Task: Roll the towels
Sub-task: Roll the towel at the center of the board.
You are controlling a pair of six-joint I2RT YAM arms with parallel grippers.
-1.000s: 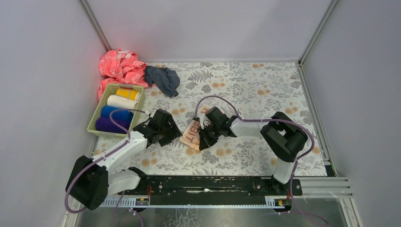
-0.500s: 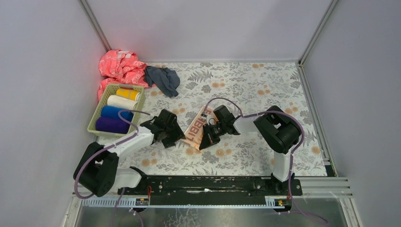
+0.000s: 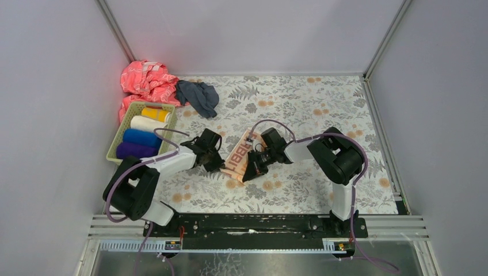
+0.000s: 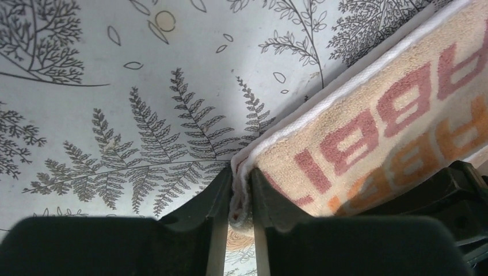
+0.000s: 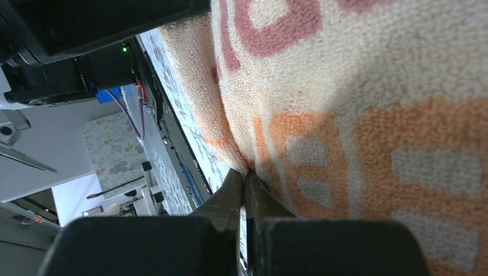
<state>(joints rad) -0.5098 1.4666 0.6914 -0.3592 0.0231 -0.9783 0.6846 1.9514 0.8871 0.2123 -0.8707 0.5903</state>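
1. Overhead, the cream towel (image 3: pixel 237 155) lies as a flat, folded strip at the middle of the floral covering (image 3: pixel 299 109). Its red "RABBIT" print faces up. The left gripper (image 3: pixel 217 165) is at its left edge and the right gripper (image 3: pixel 248 169) at its near right corner.
2. At far left a green mesh basket (image 3: pixel 115 150) holds a yellow roll (image 3: pixel 155 113), a white roll (image 3: pixel 147 123), a blue roll (image 3: pixel 141 137) and a purple roll (image 3: pixel 136 152), side by side. Behind it lie a crumpled pink cloth (image 3: pixel 147 80) and the dark grey-blue towel (image 3: pixel 198 96), bunched up. Plain grey walls close three sides, and the right half of the covering is bare.
3. From the left wrist, the jaws stand narrow. The black fingers (image 4: pixel 216 195) pinch the towel's white hemmed corner between them. The terry pile is looped and coarse, and fern prints run across the smooth covering beside it.
4. From the right wrist, the jaws are nearly together, nipping a fold of the fuzzy cream and orange cloth, which fills most of the view
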